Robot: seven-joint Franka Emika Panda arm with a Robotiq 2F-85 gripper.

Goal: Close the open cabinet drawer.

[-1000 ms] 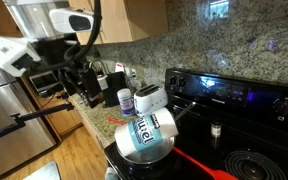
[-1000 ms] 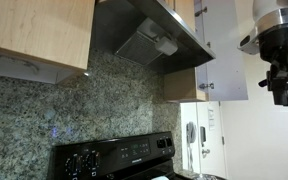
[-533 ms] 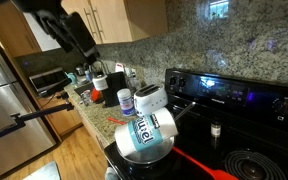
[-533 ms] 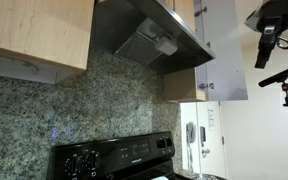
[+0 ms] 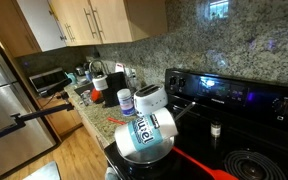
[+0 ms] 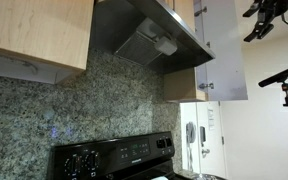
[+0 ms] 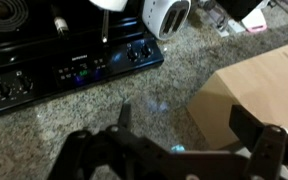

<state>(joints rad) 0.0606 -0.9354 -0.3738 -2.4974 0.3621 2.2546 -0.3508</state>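
My gripper (image 7: 184,125) is open and empty in the wrist view, with one dark finger on each side of the frame's lower part. Below it lie speckled granite and the light wooden side of a cabinet (image 7: 269,85). In an exterior view only dark parts of the gripper (image 6: 267,12) show at the top right corner, high up beside a pale cabinet door (image 6: 222,50) that stands open next to the range hood. In an exterior view the arm is out of sight, and upper wooden cabinets (image 5: 89,20) hang over the counter, the leftmost door (image 5: 29,28) angled outward.
A black stove (image 5: 234,95) carries a pot with a blue-labelled roll of paper towels (image 5: 149,130) and a white appliance (image 5: 152,97). Bottles and jars (image 5: 102,85) crowd the counter. A steel fridge (image 5: 9,100) stands at the left. The range hood (image 6: 149,35) juts out.
The arm has risen from counter height up past the cabinets. It has left one exterior view entirely and only its tip shows at the top corner of the other.
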